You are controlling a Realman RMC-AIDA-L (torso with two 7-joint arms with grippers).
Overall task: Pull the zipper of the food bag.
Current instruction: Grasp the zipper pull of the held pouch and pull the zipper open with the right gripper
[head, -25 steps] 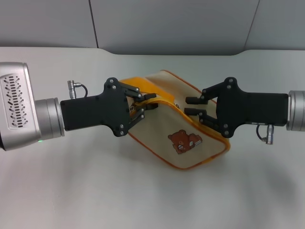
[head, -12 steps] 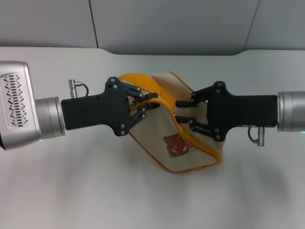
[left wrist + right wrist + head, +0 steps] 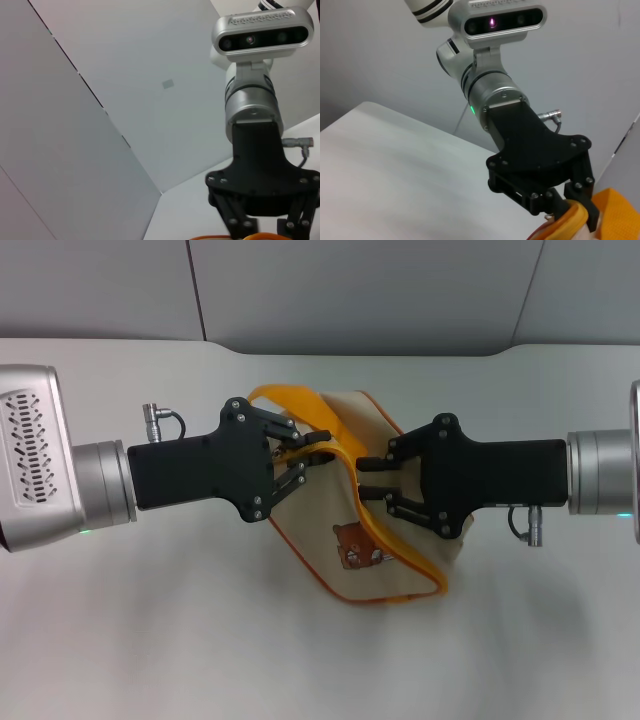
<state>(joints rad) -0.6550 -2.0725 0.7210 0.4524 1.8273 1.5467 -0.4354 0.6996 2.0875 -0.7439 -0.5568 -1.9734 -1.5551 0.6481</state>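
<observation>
Sliding leftward across the last second, the right gripper (image 3: 372,479) has moved in to the zipper (image 3: 385,530) and the food bag (image 3: 375,510) has bunched up mid-desk (image 3: 150,640) — the pull looks yet to start. Left gripper (image 3: 312,458) stays clamped on the bag's orange end; right gripper's fingers sit narrowly parted at the zipper band, grip unclear.

You cannot find the silver pull tab of the zipper (image 3: 352,502) in the head view; it is too small to make out or is covered where the right gripper (image 3: 366,478) reaches in, so whether those jaws hold anything cannot be told. The left gripper (image 3: 312,462) covers the near-left end of the food bag (image 3: 330,485), and the bear patch (image 3: 357,544) is crumpled and partly folded out of sight. In both wrist views the bag's orange edge is cut off by the frame.
</observation>
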